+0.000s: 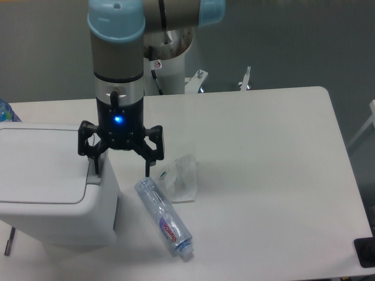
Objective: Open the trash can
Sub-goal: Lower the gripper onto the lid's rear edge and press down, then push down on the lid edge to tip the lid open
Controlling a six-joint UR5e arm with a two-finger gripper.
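White table (263, 152): bears all items.
Trash can (50, 187): white, front-left corner of table, lid down flat.
Gripper (120, 170): jaws spread wide; one finger at the can's right lid edge, other over bare table.
Bottle (164, 218): clear plastic, lying right of can.
Crumpled clear plastic (181, 175): just behind bottle.

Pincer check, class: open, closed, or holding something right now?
Pincer: open, fingers spread wide, holding nothing; one finger is at the trash can lid's edge.

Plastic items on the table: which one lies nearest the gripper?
The clear bottle; the crumpled clear wrapper lies a little farther off.
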